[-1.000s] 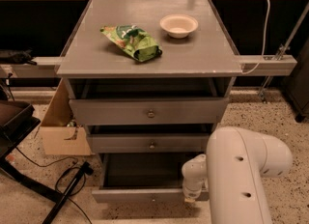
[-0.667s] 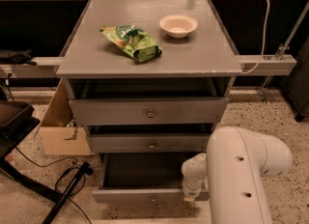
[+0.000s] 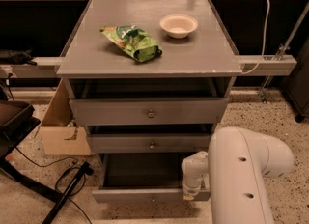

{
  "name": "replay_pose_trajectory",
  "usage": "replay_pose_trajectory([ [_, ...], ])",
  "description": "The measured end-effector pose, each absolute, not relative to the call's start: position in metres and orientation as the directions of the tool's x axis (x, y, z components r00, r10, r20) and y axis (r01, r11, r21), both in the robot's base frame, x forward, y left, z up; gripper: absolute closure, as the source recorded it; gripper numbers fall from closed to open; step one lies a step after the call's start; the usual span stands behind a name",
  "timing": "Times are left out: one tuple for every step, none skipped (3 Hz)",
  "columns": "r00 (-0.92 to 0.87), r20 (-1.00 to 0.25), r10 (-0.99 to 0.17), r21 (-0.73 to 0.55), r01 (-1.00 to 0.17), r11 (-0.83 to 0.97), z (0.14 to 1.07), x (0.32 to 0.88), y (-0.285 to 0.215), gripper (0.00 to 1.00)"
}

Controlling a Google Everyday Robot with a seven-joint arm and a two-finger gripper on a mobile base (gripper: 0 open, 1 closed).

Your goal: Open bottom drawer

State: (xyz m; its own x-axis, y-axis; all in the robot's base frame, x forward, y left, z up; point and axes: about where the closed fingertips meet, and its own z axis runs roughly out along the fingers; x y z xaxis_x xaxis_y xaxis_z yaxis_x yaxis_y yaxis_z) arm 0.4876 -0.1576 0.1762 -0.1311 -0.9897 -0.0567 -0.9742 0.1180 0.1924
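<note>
The bottom drawer is the lowest of the grey cabinet's three drawers. It stands pulled out, its dark inside showing, with a small knob at the centre of its front. My gripper is at the right part of that drawer's front edge, below the white wrist, with the big white arm beside it. The middle drawer and the top drawer are also pulled out a little.
On the cabinet top lie a green bag and a pale bowl. A cardboard box stands at the left of the cabinet. Black cables and a black stand lie on the floor at the left.
</note>
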Motion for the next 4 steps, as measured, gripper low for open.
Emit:
replay_pose_trajectory([
  [-0.147,-0.060,-0.987,0.202,-0.970,0.133,0.179,0.489,-0.155,1.00],
  [-0.181,-0.066,-0.981,0.224,-0.961,0.162,0.187,0.486,-0.152,1.00],
  [-0.181,-0.066,-0.981,0.224,-0.961,0.163,0.186,0.491,-0.151,1.00],
  [-0.200,-0.076,-0.977,0.227,-0.957,0.178,0.190,0.493,-0.147,1.00],
])
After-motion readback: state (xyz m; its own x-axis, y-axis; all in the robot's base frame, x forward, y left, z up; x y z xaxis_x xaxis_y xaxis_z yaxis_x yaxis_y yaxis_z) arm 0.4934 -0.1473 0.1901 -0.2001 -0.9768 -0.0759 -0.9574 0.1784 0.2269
